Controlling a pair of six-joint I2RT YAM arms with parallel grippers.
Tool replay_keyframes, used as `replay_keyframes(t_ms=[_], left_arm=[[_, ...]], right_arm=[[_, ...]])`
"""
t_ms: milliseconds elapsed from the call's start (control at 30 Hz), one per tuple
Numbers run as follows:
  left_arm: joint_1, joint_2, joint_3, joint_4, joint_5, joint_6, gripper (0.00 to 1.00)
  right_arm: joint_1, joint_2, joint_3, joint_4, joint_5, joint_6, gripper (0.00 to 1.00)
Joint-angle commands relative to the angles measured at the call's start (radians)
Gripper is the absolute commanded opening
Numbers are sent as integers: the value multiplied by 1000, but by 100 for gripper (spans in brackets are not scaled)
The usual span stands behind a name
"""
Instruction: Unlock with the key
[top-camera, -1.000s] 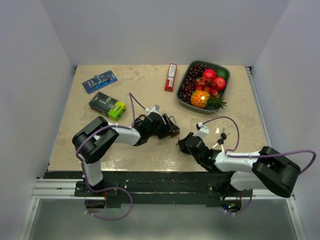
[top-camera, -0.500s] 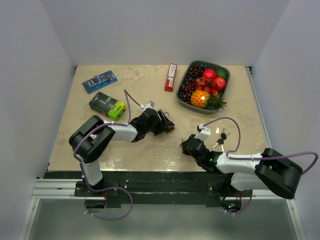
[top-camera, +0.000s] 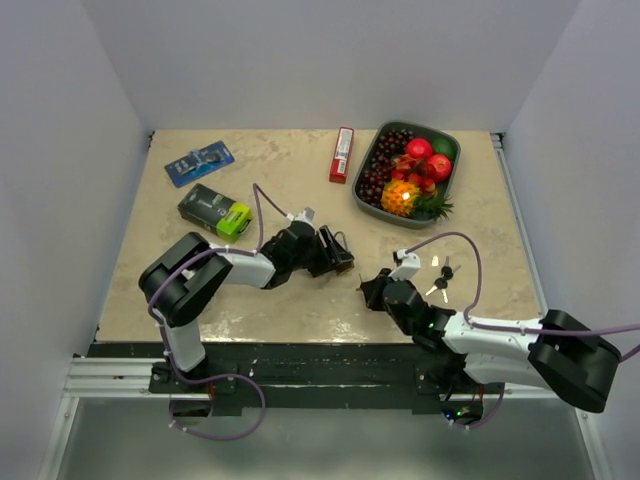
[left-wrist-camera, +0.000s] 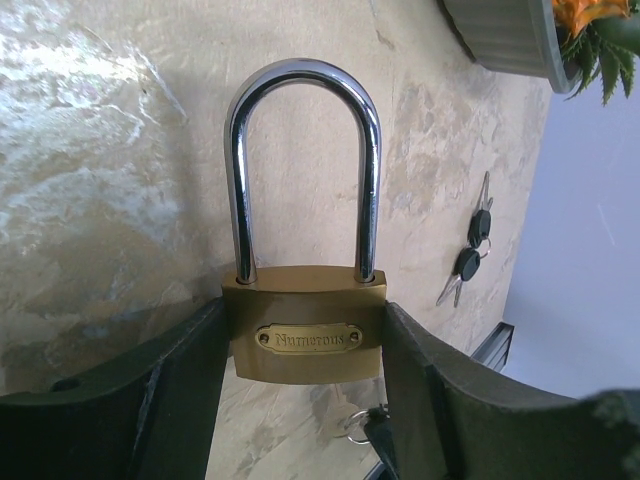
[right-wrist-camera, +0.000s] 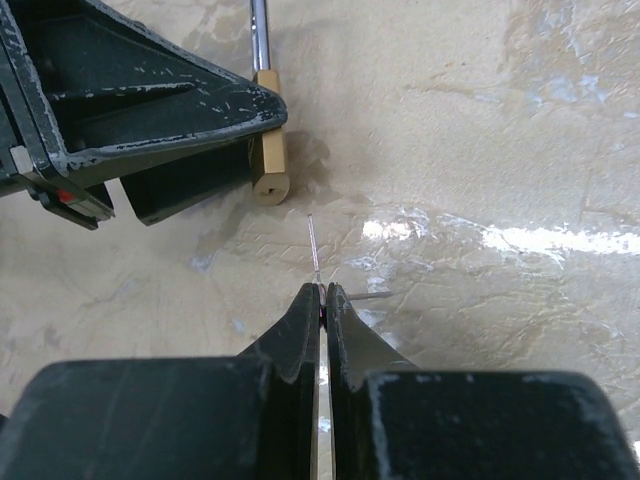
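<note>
A brass padlock (left-wrist-camera: 305, 325) with a closed steel shackle (left-wrist-camera: 303, 170) is clamped by its body between my left gripper's fingers (left-wrist-camera: 180, 390). My left gripper (top-camera: 340, 252) holds it low over the table centre. In the right wrist view the padlock (right-wrist-camera: 269, 165) shows its bottom end. My right gripper (right-wrist-camera: 323, 292) is shut on a key (right-wrist-camera: 314, 250) seen edge-on. Its thin blade points at the padlock's bottom, a short gap away. That key and its ring show below the padlock in the left wrist view (left-wrist-camera: 370, 425). My right gripper (top-camera: 368, 290) sits just right of the left one.
Spare black-headed keys (top-camera: 440, 275) lie right of my right gripper. A bowl of fruit (top-camera: 452, 180) stands at the back right. A red bar (top-camera: 342, 154) lies beside it. A green and black box (top-camera: 214, 209) and a blue pack (top-camera: 199, 162) lie at the back left.
My left gripper with the padlock has stayed nearly still. My right arm has stretched out lower, and its gripper has stayed close to the padlock with the key.
</note>
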Motion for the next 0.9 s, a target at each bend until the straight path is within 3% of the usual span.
replay_keyframes(t_ms=[0,433,867], left_arm=[[-17,-30,7,84,21,-1,0],[-36,-30,-1,89,12,-7,0],[-37,-36,-6,89,7,-5,0]], right_arm=[[3,37,47,42,-28,-34,0],[3,164,119,62,-76,-57,0],[3,174,119,53,-57,-30,0]])
